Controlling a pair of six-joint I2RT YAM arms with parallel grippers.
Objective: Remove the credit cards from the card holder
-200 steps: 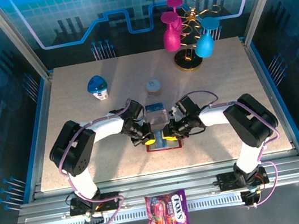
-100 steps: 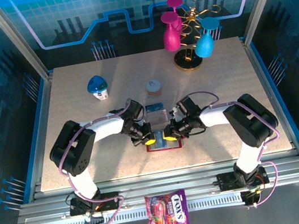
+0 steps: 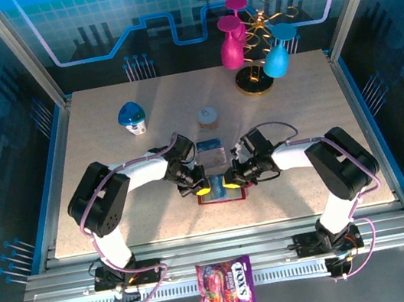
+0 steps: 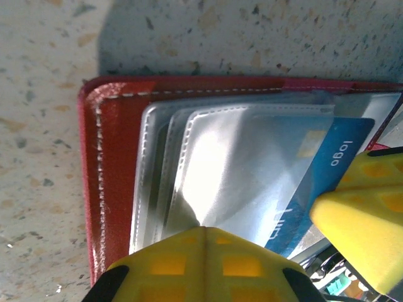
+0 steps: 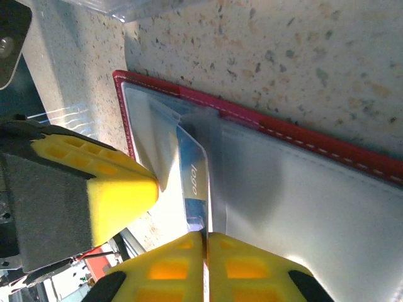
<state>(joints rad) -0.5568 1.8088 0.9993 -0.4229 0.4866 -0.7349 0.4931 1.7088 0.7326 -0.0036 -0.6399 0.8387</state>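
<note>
The red card holder [image 3: 221, 196] lies open on the table between both arms. Its red cover [image 4: 116, 157] frames grey see-through pockets [image 4: 239, 163]. My left gripper [image 4: 204, 229] is shut on the edge of a grey pocket sheet. A blue-and-white credit card [image 4: 327, 170] marked "logo" sticks partly out of a pocket. My right gripper [image 5: 206, 236] is shut on that card's [image 5: 194, 179] near edge, over the holder [image 5: 302, 135]. Seen from above, the left gripper [image 3: 203, 189] and right gripper [image 3: 231, 183] almost touch. Another card shows in the clear box behind the holder.
A clear plastic box [image 3: 209, 150] stands just behind the holder. Further back are a small jar [image 3: 208, 116], a blue-capped bottle [image 3: 132, 118] and a gold stand with pink and blue glasses [image 3: 251, 50]. A candy packet [image 3: 226, 283] lies on the front rail.
The right arm has shifted very slightly to the right. The left gripper keeps its hold over the card holder, and the right gripper has just closed.
</note>
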